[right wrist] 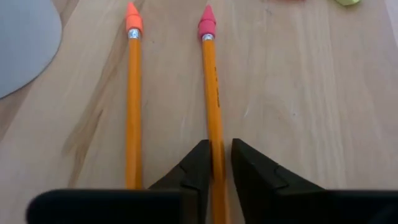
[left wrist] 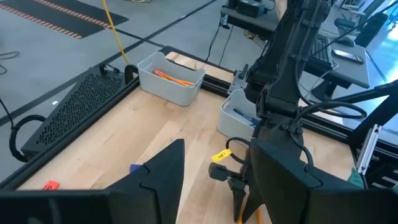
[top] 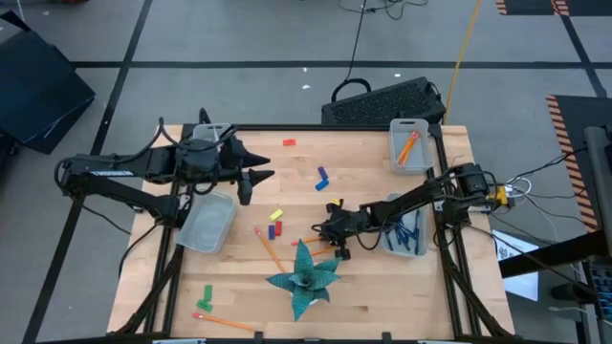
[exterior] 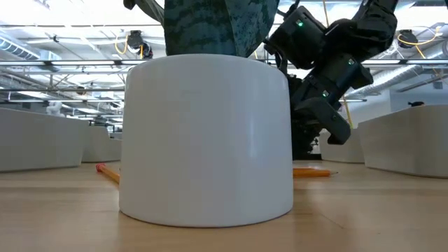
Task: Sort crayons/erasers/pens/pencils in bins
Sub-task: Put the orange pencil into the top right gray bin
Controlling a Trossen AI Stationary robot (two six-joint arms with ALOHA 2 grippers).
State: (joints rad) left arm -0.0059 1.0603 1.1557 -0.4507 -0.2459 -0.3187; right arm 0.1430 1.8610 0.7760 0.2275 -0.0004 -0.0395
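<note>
Two orange pencils lie side by side on the wood near the table's middle, one with a pink eraser cap [right wrist: 207, 28] and one with an orange cap [right wrist: 133, 25]. My right gripper [right wrist: 216, 144] [top: 335, 239] is down on the pink-capped pencil, closing on it but not yet shut. My left gripper [top: 256, 180] [left wrist: 217, 146] hovers open over the table's far left, holding nothing. Four translucent bins show: one with pencils [top: 409, 145], one with blue pens [top: 406, 234], one [top: 207, 220] below the left arm and one [top: 215, 132] behind it. My right gripper has the pink-capped pencil's shaft [right wrist: 216, 134] between its two fingertips, not yet pinched, well back from the eraser end. The fingers come slanting down from the table's right side, one on each side of the shaft. The pencil looks flat on the wood, parallel to its neighbour.
A teal plant in a white pot [top: 304, 277] [exterior: 206, 140] stands just in front of the right gripper. Loose pieces lie about: a red one [top: 289, 142], blue [top: 323, 177], yellow [top: 277, 215], green [top: 207, 294], and more pencils [top: 268, 248] [top: 225, 320]. A keyboard [top: 387, 100] sits beyond the table's right edge.
</note>
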